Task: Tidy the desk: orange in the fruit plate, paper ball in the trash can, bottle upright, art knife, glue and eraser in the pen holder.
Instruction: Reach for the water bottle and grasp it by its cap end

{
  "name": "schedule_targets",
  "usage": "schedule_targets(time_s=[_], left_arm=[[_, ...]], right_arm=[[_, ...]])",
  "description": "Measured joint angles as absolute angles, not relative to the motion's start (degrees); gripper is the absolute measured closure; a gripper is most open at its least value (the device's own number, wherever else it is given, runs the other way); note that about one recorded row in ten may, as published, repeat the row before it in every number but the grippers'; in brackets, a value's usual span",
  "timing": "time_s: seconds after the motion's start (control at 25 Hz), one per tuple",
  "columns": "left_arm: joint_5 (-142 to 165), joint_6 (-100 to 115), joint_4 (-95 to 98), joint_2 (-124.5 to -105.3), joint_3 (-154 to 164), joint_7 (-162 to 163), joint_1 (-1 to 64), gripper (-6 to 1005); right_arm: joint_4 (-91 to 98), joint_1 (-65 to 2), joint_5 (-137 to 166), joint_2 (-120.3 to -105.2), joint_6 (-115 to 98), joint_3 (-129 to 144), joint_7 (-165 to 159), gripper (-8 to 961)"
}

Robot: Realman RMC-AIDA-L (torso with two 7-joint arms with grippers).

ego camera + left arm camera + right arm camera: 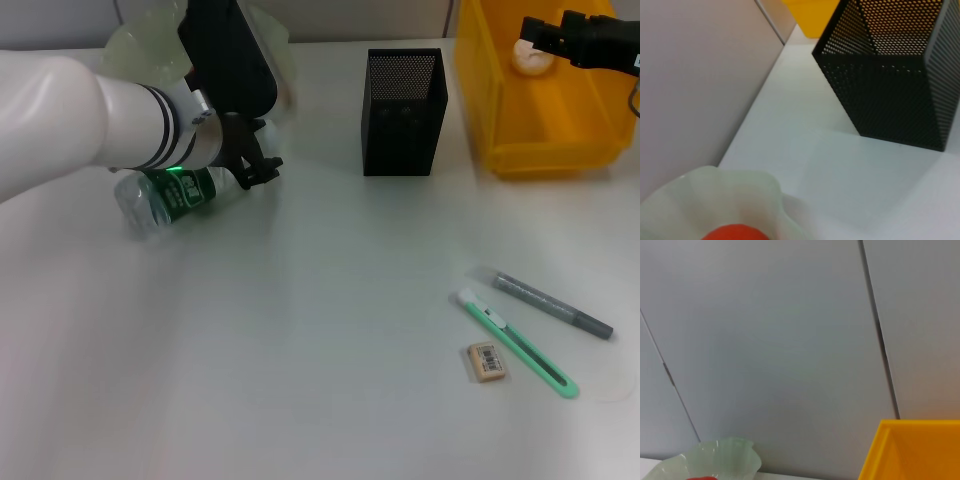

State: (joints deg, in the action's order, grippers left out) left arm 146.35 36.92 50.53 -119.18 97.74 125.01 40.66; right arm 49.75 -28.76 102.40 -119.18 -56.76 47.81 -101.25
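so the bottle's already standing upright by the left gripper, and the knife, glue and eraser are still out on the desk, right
Not quite. The head view shows the bottle lying on its side at the left gripper, not upright. The rest holds: the art knife, glue and eraser lie on the desk, outside the pen holder.

I find the head view evenly and brightly lit from overhead; the counter (300,350) shows only faint, soft shadows, the clearest beneath the pen holder (403,112) at upper centre. The left arm (90,110) is blown out to near white at upper left. In the left wrist view, the fruit plate (740,200) at lower left is blurred. The right wrist view is flat and dim.
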Motion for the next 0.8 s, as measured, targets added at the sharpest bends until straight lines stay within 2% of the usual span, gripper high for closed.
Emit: schedule_targets(time_s=[0.52, 0.8], left_arm=[[145.61, 44.36, 62.91, -119.14, 98.65, 126.34, 36.25, 481], [146.04, 43.38, 58.49, -119.12, 97.76, 127.53, 38.73, 480]], right_arm=[[49.49, -28.73, 102.26, -119.18, -56.3, 47.72, -101.11, 265], [48.42, -28.69, 100.4, -119.17, -56.63, 47.73, -99.84, 266]])
